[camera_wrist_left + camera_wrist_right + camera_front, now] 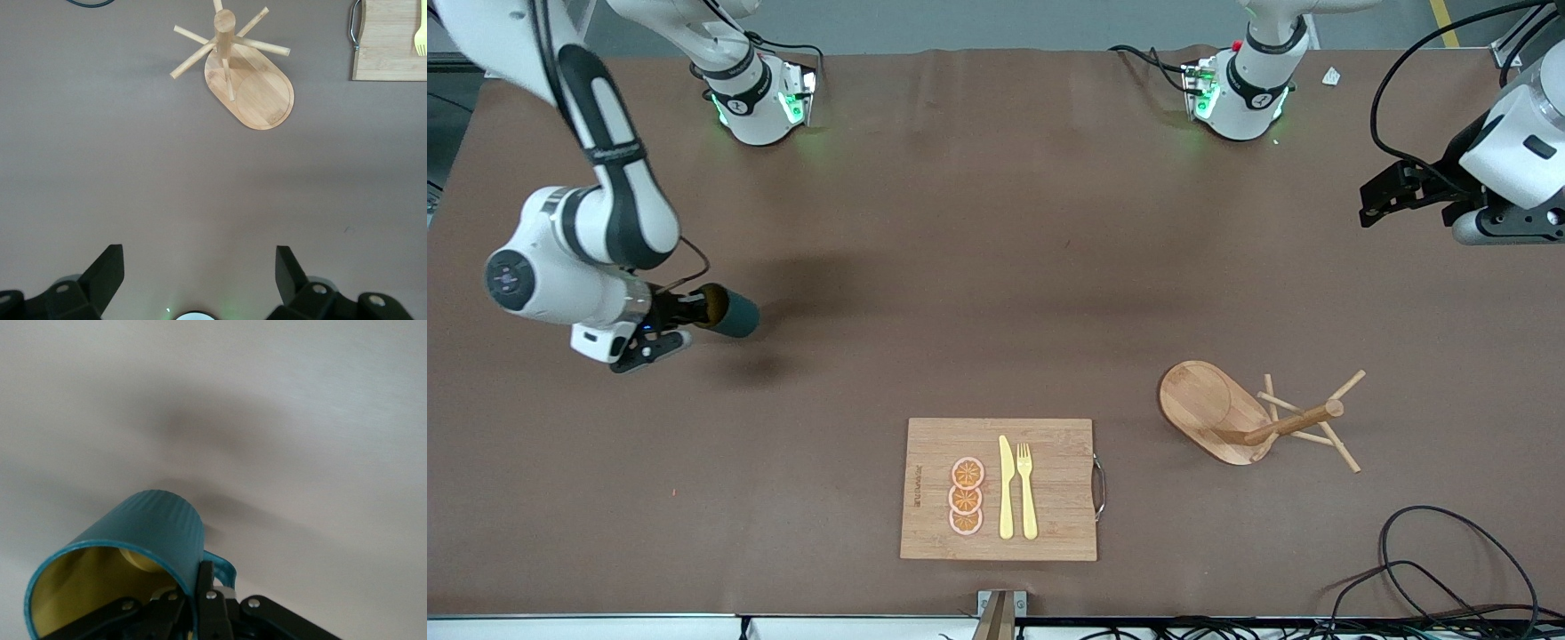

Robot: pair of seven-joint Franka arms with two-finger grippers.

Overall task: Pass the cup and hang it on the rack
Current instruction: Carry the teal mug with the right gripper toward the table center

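Right pincer (685,322) clamps the cup's (729,312) rim, raised at nine o'clock — handover next; left pincer (1392,197) waits apart over the counter (996,267).

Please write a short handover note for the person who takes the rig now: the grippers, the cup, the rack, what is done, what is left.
Right gripper: shut on the cup's rim, cup tipped sideways above the table at the right arm's end.
Left gripper: open, empty, waiting above the table at the left arm's end.
Rack: standing beside the cutting board, toward the left arm's end.
Done: cup gripped.
Left: pass the cup to the left gripper, then hang it on a peg.
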